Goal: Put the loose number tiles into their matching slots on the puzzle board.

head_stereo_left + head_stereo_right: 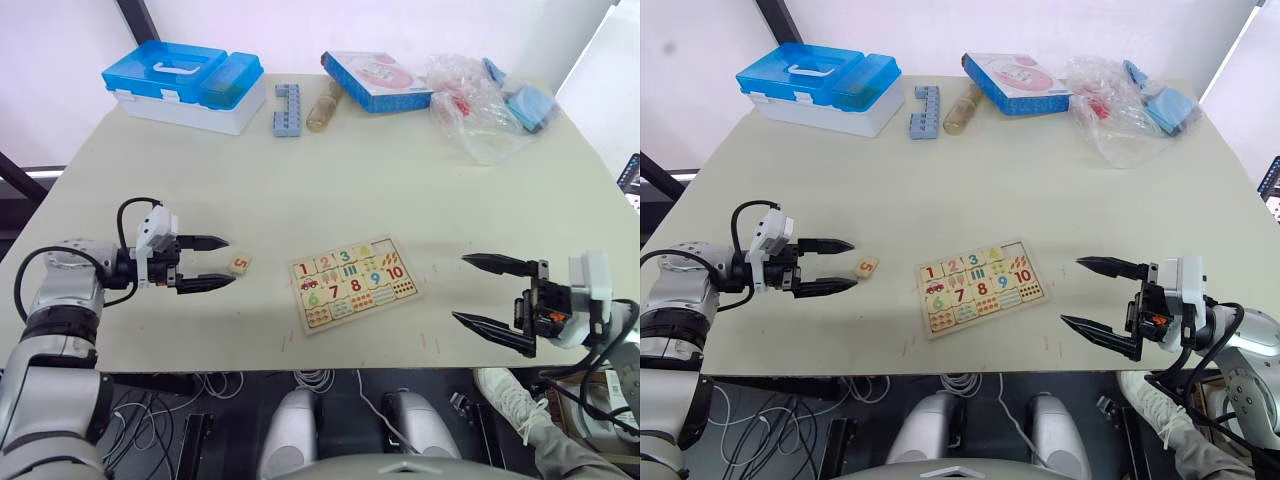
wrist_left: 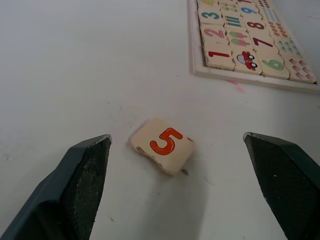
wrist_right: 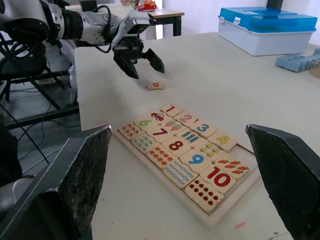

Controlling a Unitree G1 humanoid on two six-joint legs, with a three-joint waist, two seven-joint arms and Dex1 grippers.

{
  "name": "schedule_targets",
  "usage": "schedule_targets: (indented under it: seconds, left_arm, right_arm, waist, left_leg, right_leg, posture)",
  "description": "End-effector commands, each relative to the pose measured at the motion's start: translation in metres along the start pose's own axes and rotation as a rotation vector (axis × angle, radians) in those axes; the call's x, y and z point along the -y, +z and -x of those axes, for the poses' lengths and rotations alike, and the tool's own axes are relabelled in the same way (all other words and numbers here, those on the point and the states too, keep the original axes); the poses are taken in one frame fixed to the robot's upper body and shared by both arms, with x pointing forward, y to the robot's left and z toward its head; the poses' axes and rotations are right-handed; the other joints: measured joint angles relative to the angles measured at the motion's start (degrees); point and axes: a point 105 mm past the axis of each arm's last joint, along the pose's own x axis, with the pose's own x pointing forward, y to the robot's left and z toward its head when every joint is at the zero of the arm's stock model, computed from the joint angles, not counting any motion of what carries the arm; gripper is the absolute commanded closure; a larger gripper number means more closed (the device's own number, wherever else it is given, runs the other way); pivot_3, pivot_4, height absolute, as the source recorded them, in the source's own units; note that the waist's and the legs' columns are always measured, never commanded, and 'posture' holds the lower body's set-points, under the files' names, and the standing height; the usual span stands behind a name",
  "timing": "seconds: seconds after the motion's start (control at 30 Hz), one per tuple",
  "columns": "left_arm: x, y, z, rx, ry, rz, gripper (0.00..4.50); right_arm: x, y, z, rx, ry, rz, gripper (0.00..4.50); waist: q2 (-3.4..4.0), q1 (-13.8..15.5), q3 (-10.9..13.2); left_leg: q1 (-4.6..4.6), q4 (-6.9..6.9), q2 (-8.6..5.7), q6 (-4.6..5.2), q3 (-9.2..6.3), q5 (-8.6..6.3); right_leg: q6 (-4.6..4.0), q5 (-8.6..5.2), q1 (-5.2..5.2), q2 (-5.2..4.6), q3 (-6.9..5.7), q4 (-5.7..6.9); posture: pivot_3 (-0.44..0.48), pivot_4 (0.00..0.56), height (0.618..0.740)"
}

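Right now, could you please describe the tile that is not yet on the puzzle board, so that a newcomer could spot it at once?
Start at the puzzle board near the front edge of the pale table. Look from it toward the left hand, whose fingers are open. Between them lies the loose tile, flat on the table: a small pale wooden square with a red 5, the one tile outside the board's rim.

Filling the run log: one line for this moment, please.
tile 5: loose on table, left of puzzle board | tiles 1-4: seated | left end effector: open beside tile 5 | right end effector: open, idle
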Motion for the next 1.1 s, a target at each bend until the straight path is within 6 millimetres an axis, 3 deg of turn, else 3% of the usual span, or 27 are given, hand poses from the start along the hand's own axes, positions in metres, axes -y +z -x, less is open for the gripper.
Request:
schedule_targets:
  seconds: [0.03, 0.7, 1.1]
  left_arm:
    - [-0.001, 0.008, 0.004, 0.009, -0.018, -0.047, 0.01]
    - [-0.011, 0.001, -0.015, -0.088, -0.043, -0.099, 0.01]
    - [-0.014, 0.001, -0.012, -0.126, -0.033, -0.129, 0.01]
  right_arm:
    - [-0.002, 0.011, 0.0, 0.025, -0.001, 0.046, 0.0]
    - [-0.004, 0.014, 0.003, 0.018, -0.01, 0.049, 0.0]
    - [-0.007, 0.015, 0.004, 0.015, -0.02, 0.049, 0.0]
  waist:
    - [0.0, 0.2, 0.0]
    - [-0.02, 0.3, 0.0]
    - [-0.03, 0.3, 0.0]
  left_leg:
    - [0.0, 0.0, 0.0, 0.0, 0.0, 0.0]
    - [-0.01, 0.02, -0.02, 0.0, -0.01, 0.0]
    - [-0.01, 0.02, -0.01, 0.0, -0.04, 0.0]
  right_leg:
    - [0.0, 0.0, 0.0, 0.0, 0.0, 0.0]
    - [0.06, 0.03, 0.01, 0.02, 0.0, 0.0]
    - [0.08, 0.04, 0.01, 0.04, 0.0, 0.03]
  posture:
    - [0.0, 0.15, 0.74]
    - [0.0, 0.15, 0.74]
    - [0.0, 0.15, 0.74]
